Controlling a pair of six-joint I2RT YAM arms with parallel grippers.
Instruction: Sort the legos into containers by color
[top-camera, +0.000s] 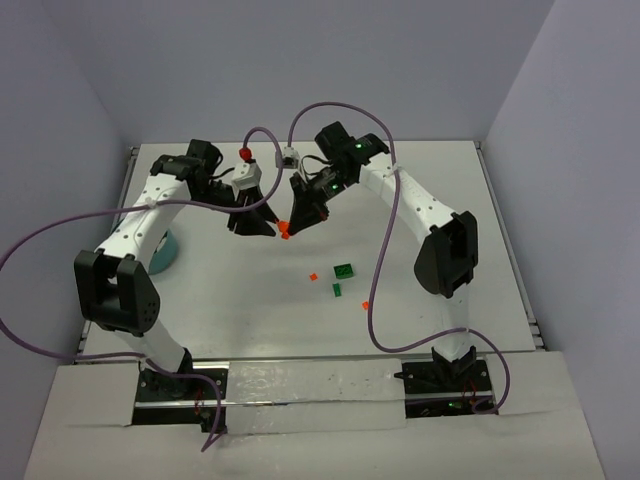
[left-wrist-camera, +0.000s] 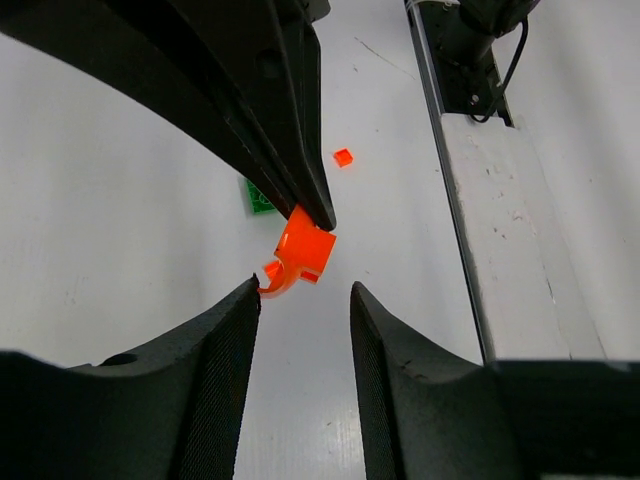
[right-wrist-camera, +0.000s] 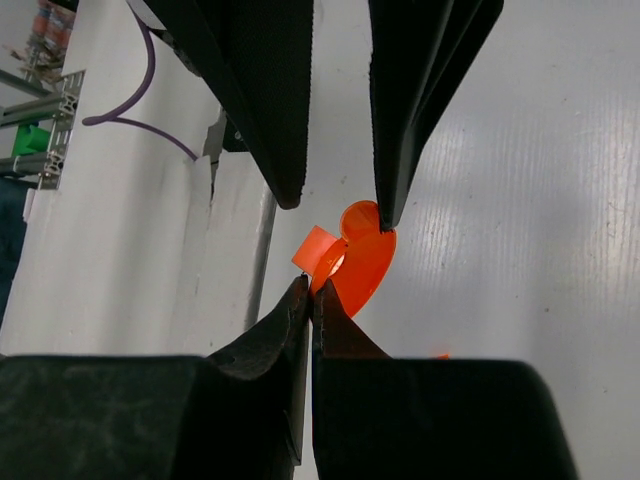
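Two grippers meet tip to tip above the table (top-camera: 250, 300), and one orange lego (right-wrist-camera: 365, 262) hangs between them. The right gripper (right-wrist-camera: 310, 300) has its jaws pressed together on the near edge of that piece, pinching it clear of the surface. The left gripper (left-wrist-camera: 303, 290) faces it with jaws parted and a clear gap between its fingers (right-wrist-camera: 400, 150). In the right wrist view, the tip of one finger touches the round rim of the orange lego, while the other finger ends just beside the piece without meeting it. The held piece shows a round disc with a small square block at its side; whether these are one moulded part or two stuck together I cannot tell. Below the jaws, toward the right arm's side, loose pieces lie on the table. A green brick (top-camera: 344, 270) has a smaller green bit (top-camera: 338, 290) just beside it and a tiny orange bit (top-camera: 312, 276) near both. An orange speck (top-camera: 365, 303) lies a little further out. Well away from the jaws, on the left gripper's side, the teal bowl (top-camera: 170, 252) sits half hidden behind the left arm (top-camera: 140, 225).
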